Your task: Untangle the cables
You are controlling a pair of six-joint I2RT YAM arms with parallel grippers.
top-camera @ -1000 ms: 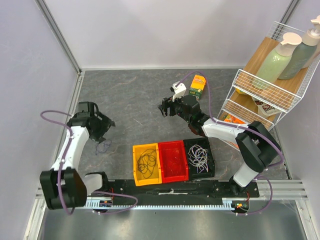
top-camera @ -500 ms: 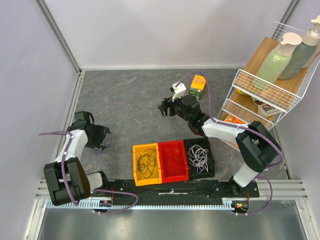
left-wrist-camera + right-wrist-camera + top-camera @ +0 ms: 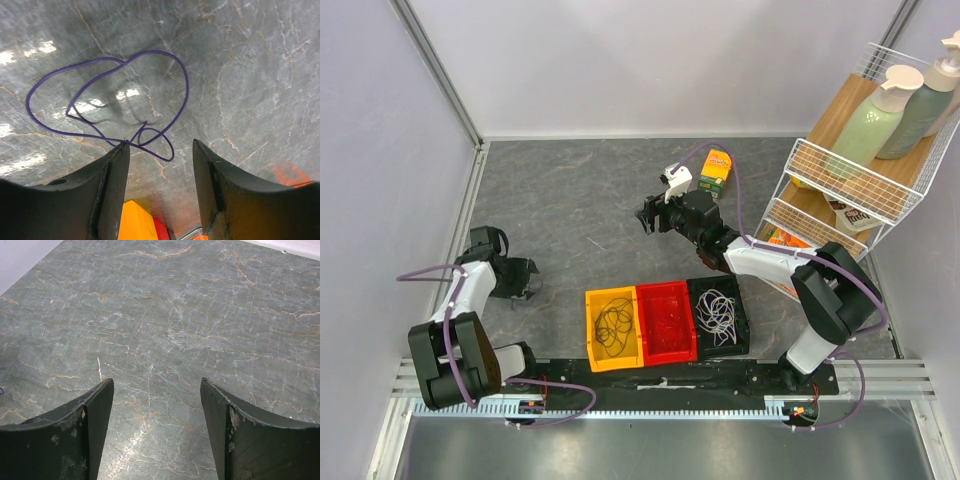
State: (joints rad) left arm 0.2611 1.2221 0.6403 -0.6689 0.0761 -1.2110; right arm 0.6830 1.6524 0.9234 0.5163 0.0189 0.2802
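Note:
A thin purple cable (image 3: 186, 85) lies in loose loops on the grey floor, just ahead of my left gripper (image 3: 160, 147). That gripper is open and low over the floor, and its left fingertip (image 3: 121, 151) touches the cable's near strand. In the top view the left gripper (image 3: 517, 280) sits at the left and hides most of this cable. A black cable (image 3: 613, 322) lies in the yellow bin, a red cable (image 3: 667, 322) in the red bin, and a white cable (image 3: 717, 310) in the black bin. My right gripper (image 3: 649, 216) is open and empty over bare floor, as the right wrist view (image 3: 157, 382) also shows.
The yellow bin (image 3: 592, 345), red bin (image 3: 665, 292) and black bin (image 3: 742, 325) stand in a row at the near edge. A green and orange box (image 3: 716, 170) stands at the back. A wire rack (image 3: 840, 190) with bottles fills the right side. Walls close in at the left and back.
My left gripper has moved down, onto the purple cable that lay exposed on the floor. The right arm has not moved.

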